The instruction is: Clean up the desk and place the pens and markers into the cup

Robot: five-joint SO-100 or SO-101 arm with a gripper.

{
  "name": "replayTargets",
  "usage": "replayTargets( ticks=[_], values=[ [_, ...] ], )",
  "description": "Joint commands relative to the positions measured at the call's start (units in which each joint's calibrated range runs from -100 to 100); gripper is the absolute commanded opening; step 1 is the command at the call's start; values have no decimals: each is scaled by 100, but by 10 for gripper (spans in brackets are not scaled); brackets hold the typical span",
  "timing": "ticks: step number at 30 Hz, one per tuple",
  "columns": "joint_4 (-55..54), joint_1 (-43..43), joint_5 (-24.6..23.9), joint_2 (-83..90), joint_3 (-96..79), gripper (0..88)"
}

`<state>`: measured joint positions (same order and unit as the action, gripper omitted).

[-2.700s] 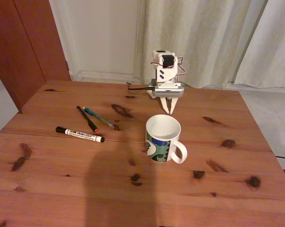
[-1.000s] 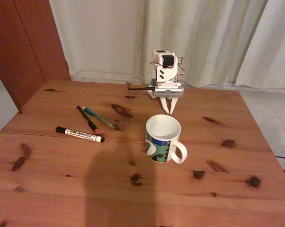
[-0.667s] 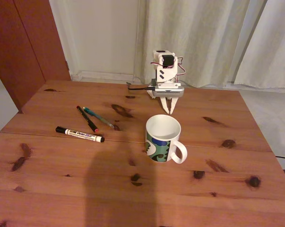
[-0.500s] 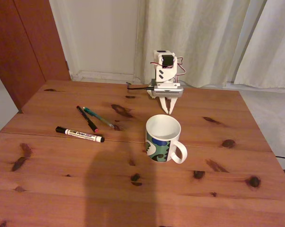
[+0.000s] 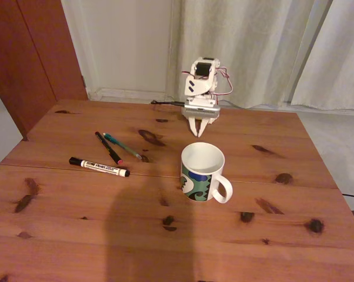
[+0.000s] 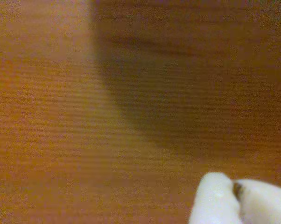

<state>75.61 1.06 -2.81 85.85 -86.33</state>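
On the reddish-brown desk stands the white cup with a blue-and-green pattern, its handle toward the front right and its inside bare. To its left in the fixed view lie the white-barrelled marker, a black pen with a red tip and a teal pen. My gripper hangs at the back of the desk just behind the cup, pointing down, shut and holding nothing. In the wrist view its white fingertips meet over blurred bare wood.
Pale curtains and a white wall stand behind the desk, and a dark wooden door is at the left. A black cable sticks out to the left from the camera on the gripper. A broad shadow falls across the front planks.
The arm has swung a little to the left and the gripper's tips now sit slightly left of and higher than before. The pens and the cup have not moved.
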Motion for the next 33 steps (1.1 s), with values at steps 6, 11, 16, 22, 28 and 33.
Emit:
replayTargets(
  ticks=[6, 11, 16, 22, 28, 33],
  values=[
    [-47, 340, -13, -2904, 2826, 8],
    [-56, 734, -13, -4609, 4386, 8],
    [-56, 1265, -13, -5958, 5738, 8],
    [-56, 1900, -7, -7050, 6919, 8],
    [-64, 2471, -18, -7637, 7289, 9],
    [-649, 3106, -7, -7977, 7406, 10]
  ],
)
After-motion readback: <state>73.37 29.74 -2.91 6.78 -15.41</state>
